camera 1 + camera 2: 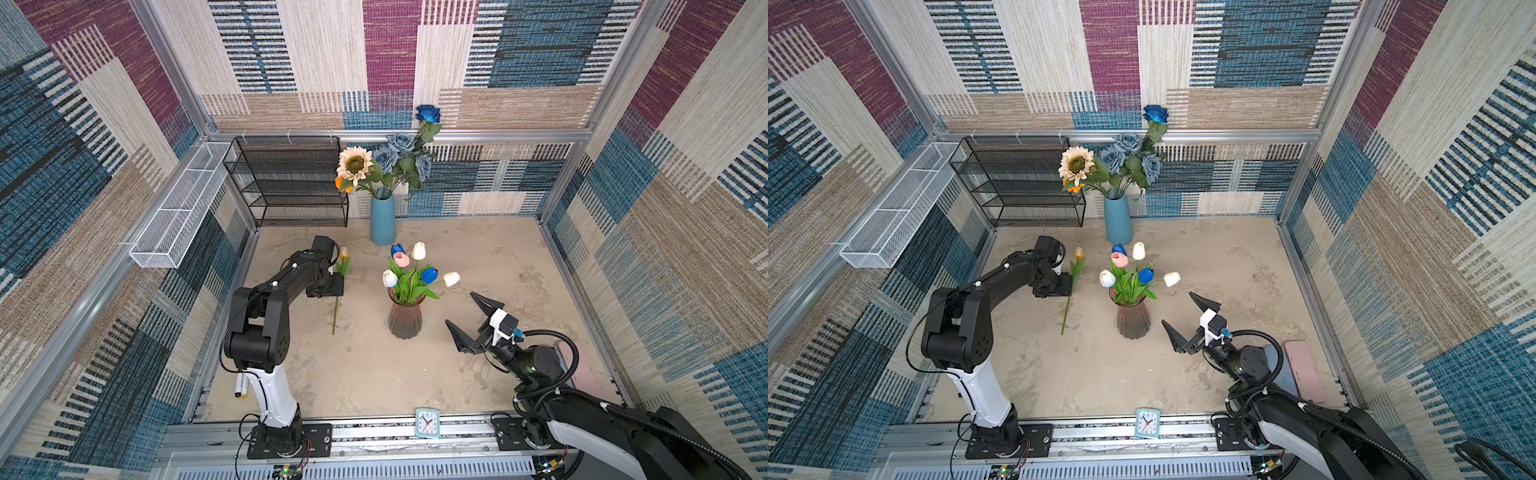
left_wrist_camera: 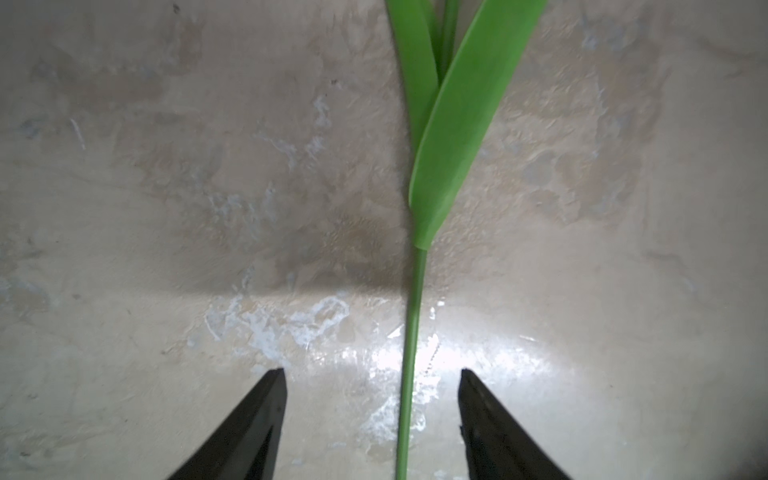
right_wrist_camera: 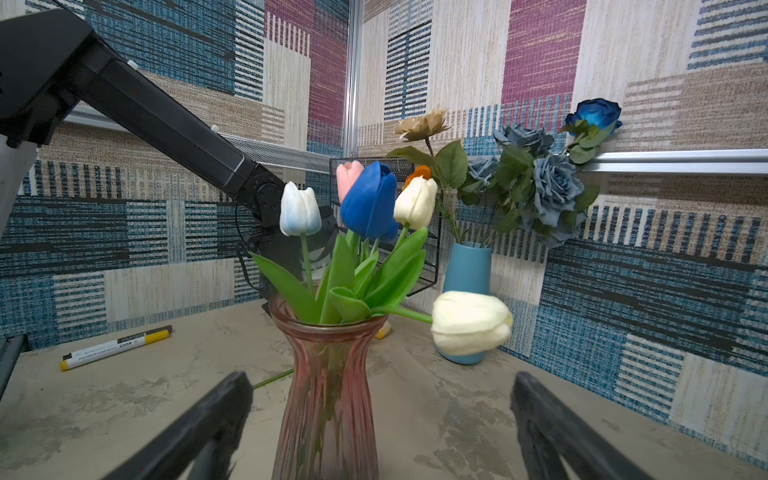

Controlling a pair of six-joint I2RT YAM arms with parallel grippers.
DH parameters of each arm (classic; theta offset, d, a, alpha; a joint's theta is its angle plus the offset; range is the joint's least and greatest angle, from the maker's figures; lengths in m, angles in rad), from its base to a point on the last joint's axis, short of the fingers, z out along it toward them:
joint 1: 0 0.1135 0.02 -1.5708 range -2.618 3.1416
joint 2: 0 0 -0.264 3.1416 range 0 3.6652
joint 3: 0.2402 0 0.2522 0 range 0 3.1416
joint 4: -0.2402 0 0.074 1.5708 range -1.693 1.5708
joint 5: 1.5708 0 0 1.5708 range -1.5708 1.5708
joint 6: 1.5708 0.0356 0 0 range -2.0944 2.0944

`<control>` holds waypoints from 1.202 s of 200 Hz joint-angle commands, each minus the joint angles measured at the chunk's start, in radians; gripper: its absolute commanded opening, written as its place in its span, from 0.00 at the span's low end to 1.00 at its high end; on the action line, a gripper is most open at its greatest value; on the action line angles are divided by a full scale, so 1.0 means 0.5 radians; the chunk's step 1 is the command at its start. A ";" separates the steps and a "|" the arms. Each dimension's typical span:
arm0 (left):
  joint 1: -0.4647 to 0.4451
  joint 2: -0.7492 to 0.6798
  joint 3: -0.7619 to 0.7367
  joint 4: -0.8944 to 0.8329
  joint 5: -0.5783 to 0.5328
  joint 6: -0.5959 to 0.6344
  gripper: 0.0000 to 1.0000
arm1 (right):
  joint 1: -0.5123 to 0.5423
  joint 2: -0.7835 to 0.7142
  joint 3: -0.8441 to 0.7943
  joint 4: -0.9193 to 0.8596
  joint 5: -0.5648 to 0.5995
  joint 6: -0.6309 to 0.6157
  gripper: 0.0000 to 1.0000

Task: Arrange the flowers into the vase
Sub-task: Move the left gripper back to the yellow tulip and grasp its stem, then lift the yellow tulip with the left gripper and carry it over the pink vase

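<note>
Tulip: yellow, lying flat on table, left of pink vase, not touching it.
Left gripper: low over the tulip stem, jaws spread, one each side, neither touching.
Right gripper: jaws wide apart, empty, pointed at pink vase, near it.
Pink vase: upright mid-table, holds bunch of tulips.
Blue vase: by back wall, holds roses and sunflower.

a robotics lab test cell: patterned wall panels fill an aluminium frame boxing in a mottled tabletop, while a left arm and a right arm, trailing cables, stand bolted to a slotted rail along the table's front edge beside a small clock.
</note>
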 commanded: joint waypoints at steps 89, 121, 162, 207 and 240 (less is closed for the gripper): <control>-0.025 0.300 0.171 -0.098 -0.005 0.061 0.34 | 0.002 0.000 0.008 0.001 0.009 -0.028 1.00; -0.032 0.320 0.175 -0.099 -0.028 0.043 0.18 | 0.002 -0.014 0.003 -0.001 0.013 -0.031 1.00; -0.032 0.212 0.110 -0.080 -0.075 0.015 0.03 | 0.002 -0.014 0.005 0.000 0.006 -0.025 1.00; -0.026 -0.043 -0.029 0.061 0.005 -0.020 0.00 | 0.002 -0.036 0.003 -0.013 0.010 -0.026 1.00; -0.052 -0.472 -0.188 0.343 0.375 -0.151 0.00 | 0.002 -0.086 -0.003 -0.030 0.017 -0.021 1.00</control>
